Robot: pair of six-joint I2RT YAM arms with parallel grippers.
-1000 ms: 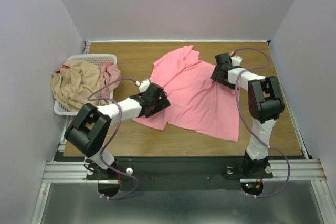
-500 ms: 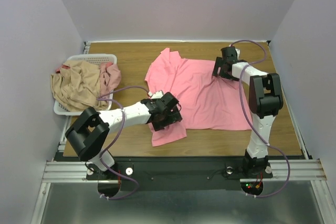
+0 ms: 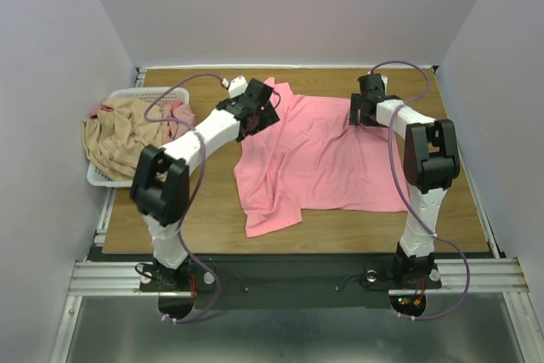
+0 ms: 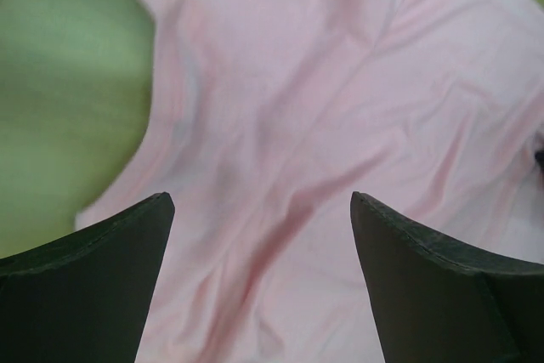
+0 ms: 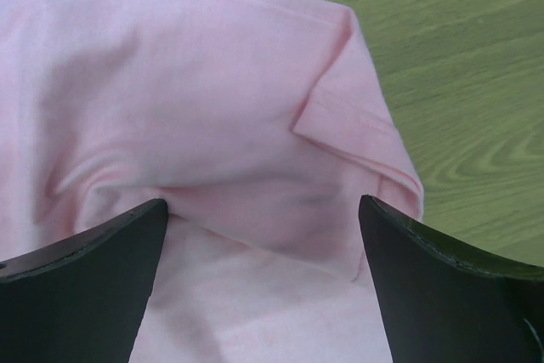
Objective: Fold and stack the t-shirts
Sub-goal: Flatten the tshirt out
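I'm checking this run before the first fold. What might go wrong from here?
The salmon-pink shirt is not flat: its near left corner is doubled over, so a fold could lock in creases. Under the open right gripper the sleeve hem is tucked over, so a pinch may catch extra layers.

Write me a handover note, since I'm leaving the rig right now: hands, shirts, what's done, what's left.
Left hand: open, over the far left part of the salmon-pink shirt, holding nothing.
Right hand: open, at that shirt's far right corner.
The salmon-pink shirt lies spread on the table, wrinkled, its near left corner bunched. The tan-beige shirt and dusty pink shirt are heaped in the basket at the left.
Done: nothing folded or stacked.
Left: fold all three, then stack.
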